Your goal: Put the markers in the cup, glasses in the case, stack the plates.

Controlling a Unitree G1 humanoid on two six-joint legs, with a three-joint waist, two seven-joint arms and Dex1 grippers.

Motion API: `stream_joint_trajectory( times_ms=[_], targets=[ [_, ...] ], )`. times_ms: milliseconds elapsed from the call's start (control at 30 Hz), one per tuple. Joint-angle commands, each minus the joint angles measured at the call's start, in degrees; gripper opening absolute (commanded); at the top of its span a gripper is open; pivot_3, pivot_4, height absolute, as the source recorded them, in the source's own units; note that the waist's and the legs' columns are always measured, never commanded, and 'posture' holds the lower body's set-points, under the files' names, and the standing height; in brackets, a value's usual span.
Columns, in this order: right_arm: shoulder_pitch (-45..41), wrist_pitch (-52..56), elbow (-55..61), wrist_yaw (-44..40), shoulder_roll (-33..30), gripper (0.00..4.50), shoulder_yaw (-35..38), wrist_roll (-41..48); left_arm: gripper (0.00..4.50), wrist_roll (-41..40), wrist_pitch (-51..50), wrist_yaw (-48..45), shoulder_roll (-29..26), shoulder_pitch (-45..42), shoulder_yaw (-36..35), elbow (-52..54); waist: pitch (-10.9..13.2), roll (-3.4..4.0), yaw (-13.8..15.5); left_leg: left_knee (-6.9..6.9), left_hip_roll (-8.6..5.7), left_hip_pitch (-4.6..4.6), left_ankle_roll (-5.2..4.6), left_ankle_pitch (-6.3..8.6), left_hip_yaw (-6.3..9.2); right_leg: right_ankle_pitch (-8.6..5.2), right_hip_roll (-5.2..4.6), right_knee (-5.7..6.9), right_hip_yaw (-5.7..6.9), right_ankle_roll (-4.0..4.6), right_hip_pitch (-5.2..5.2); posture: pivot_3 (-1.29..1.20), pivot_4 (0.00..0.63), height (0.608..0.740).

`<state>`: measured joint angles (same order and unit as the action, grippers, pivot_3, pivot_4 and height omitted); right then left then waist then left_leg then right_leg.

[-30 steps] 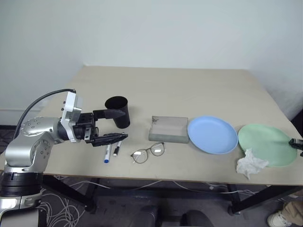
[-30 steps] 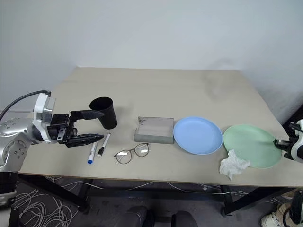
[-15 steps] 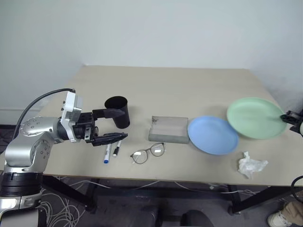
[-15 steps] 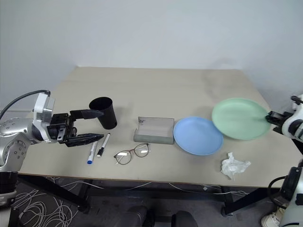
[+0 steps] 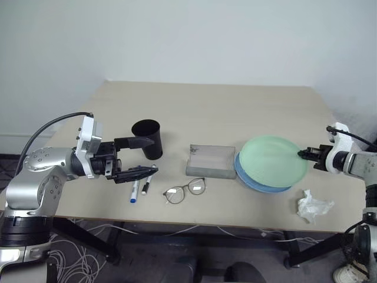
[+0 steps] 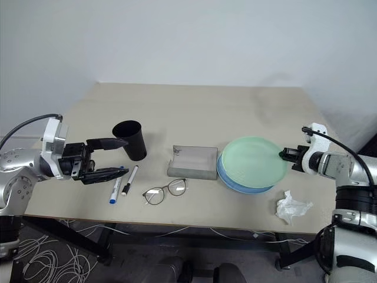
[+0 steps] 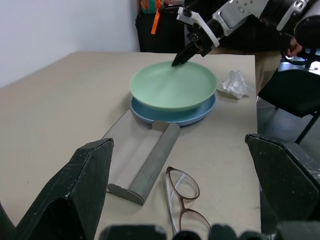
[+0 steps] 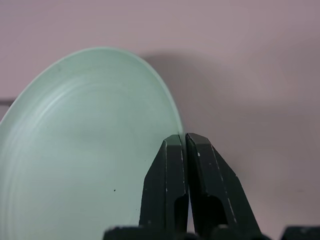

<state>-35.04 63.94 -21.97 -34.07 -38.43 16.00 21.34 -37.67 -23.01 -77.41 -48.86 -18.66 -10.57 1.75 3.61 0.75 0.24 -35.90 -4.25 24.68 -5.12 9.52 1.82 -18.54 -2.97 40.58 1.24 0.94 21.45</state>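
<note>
Tabletop (image 5: 212,112) in pale beige is carrying everything. Pinching the near-side rim of the mint green plate (image 5: 271,160), the right gripper (image 5: 303,155) is keeping its two black fingers pressed tight together on the edge. That plate is hanging tilted just over the light blue plate (image 5: 254,183), which is lying flat directly beneath it, its rim peeking out below. A crumpled white wad (image 5: 313,205) is sitting just beside that hand, nearer the table's front edge.

Across the table, the left gripper (image 5: 133,157) is hovering with its fingers spread wide (nothing between them). The black cup (image 5: 147,139) is standing upright right by its upper finger. The two markers, one blue-capped (image 5: 133,191) and one black-capped (image 5: 145,184), are lying side by side just under its lower finger. The glasses (image 5: 185,190) are resting a little past the fingertips, and the grey case (image 5: 210,160) is lying beyond them, touching the blue plate's edge.
</note>
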Motion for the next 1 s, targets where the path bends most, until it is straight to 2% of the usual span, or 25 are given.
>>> stream_joint_trajectory(
  times_ms=[33, 267, 367, 667, 800, 900, 1000],
  targets=[
    [-0.6, 0.4, 2.5, 1.7, 0.6, 0.03, 1.1, 0.9, 4.50, 0.0, 0.7, 0.2, -0.9, -0.4, -1.9, 0.8, 0.0, 0.01, 0.0, 0.00, 0.00, 0.00, 0.00, 0.00, -0.01, -0.01, 0.00, 0.00, -0.01, 0.01, 0.00, 0.00, 0.000, 0.709],
    [-0.1, 1.7, 3.7, 2.7, 1.9, 0.03, 0.6, 1.3, 4.50, 0.0, 0.6, 0.4, -0.8, -0.2, -2.1, 1.0, 0.0, 0.01, 0.0, 0.02, 0.00, 0.00, 0.00, 0.00, 0.00, 0.00, 0.02, -0.01, -0.01, 0.00, 0.02, 0.00, 0.000, 0.709],
    [-0.5, 1.0, 3.3, 2.0, 0.7, 0.67, 0.6, 1.2, 4.50, 0.1, 0.6, 0.4, -0.7, -0.2, -2.1, 0.9, 0.0, 0.01, 0.0, 0.02, 0.00, 0.00, 0.00, 0.00, 0.00, 0.00, 0.02, 0.00, -0.02, 0.00, 0.03, 0.00, 0.000, 0.709],
    [1.1, 0.9, 3.5, 0.5, -3.5, 3.74, -1.5, 0.0, 4.50, 0.1, 0.7, 0.6, -0.2, 0.0, -1.9, 1.2, 0.0, 0.01, 0.0, 0.02, 0.00, 0.00, 0.00, 0.00, 0.00, -0.02, 0.02, -0.01, -0.03, 0.03, 0.03, 0.00, 0.000, 0.709],
    [2.9, -3.3, 2.5, -3.3, -8.8, 3.74, -3.2, -1.4, 4.50, 0.2, 0.8, 0.7, -0.2, 0.4, -2.1, 1.4, 0.0, 0.03, 0.0, 0.03, 0.00, 0.01, -0.01, 0.01, -0.02, -0.03, 0.00, -0.03, -0.04, 0.03, 0.03, 0.00, 0.000, 0.709],
    [7.9, -7.3, 5.8, -12.1, -15.4, 3.74, -6.6, -1.4, 4.50, 0.2, 0.9, 0.6, -0.4, 0.6, -2.2, 1.3, 0.0, 0.04, 0.1, 0.02, 0.00, 0.02, -0.05, 0.03, -0.02, -0.03, -0.01, -0.08, -0.04, 0.03, 0.02, 0.00, 0.000, 0.709],
    [17.4, -11.4, 14.0, -23.0, -22.2, 3.74, -7.2, 1.3, 4.50, 0.3, 1.0, 0.5, -0.4, 0.6, -2.3, 1.2, 0.0, 0.02, 0.0, 0.04, 0.00, 0.07, -0.12, 0.07, 0.03, -0.04, -0.01, -0.20, 0.03, -0.03, 0.00, 0.00, 0.000, 0.709]
  ],
)
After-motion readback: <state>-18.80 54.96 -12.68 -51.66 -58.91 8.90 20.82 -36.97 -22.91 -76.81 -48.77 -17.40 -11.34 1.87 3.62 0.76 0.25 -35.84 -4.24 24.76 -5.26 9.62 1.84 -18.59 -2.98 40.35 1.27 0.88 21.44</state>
